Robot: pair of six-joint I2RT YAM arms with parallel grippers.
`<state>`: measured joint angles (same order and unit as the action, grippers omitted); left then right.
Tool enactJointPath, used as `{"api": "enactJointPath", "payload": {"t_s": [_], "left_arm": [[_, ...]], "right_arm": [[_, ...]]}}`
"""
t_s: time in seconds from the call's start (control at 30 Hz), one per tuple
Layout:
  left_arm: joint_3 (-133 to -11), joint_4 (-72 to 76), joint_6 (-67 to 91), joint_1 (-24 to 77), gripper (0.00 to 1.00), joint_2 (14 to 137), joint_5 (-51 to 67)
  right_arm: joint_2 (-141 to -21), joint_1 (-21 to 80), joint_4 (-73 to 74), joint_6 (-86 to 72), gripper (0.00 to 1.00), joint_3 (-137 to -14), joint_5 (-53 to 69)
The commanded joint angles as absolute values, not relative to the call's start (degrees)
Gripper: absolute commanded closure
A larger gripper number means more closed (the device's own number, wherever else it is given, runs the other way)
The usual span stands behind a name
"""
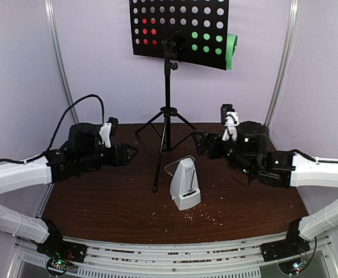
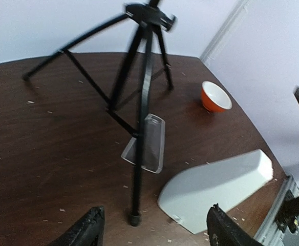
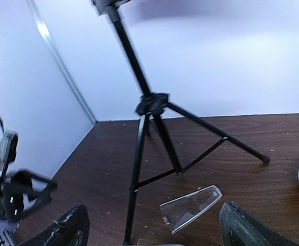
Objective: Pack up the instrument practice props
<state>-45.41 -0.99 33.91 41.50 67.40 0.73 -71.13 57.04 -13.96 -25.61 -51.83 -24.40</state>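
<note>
We judge the tall music stand (image 1: pixel 167 87), at the middle of the table (image 1: pixel 88 208) with its green sheet (image 1: pixel 231 51) and red sheet (image 1: pixel 149 36), top-heavy: nudging a tripod leg could topple it. The left claw (image 2: pixel 154 228) and right claw (image 3: pixel 157 220) flank it, released and holding nothing. A careless sweep could knock over the metronome (image 1: pixel 185 188) or the clear cover (image 2: pixel 148 143) beside the near leg.

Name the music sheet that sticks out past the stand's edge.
The green sheet: it pokes out at the stand's right edge; the red sheet shows only through holes.
</note>
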Motion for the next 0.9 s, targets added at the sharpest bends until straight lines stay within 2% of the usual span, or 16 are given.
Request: {"api": "enactJointPath", "payload": {"t_s": [0.0,0.13,0.3,0.53,0.7,0.87], "left_arm": [[-43.91,14.29,39.88,48.75,0.3,73.59,-0.39],[-47.75,15.21,40.83,53.07,0.35,82.1,0.16],[-49.24,15.29,43.45,55.4,0.41,87.74,-1.63],[-50.52,15.47,44.47,55.77,0.48,93.13,-0.37],[-50.62,15.47,44.92,55.81,0.53,95.16,-0.41],[-51.79,14.77,44.56,55.81,0.55,96.94,-0.45]], "right_arm": [[-68.34,46.85,-11.37,-35.03,0.12,-42.25,-15.97],[-68.99,41.9,-12.85,-41.85,0.18,-34.43,-11.01],[-74.18,41.57,-18.4,-43.68,0.27,-29.18,-6.31],[-83.88,41.95,-23.59,-42.72,0.39,-30.8,1.81],[-87.48,43.11,-24.45,-39.95,0.41,-32.9,2.88],[-88.87,45.91,-25.55,-38.77,0.5,-33.99,2.12]]}}
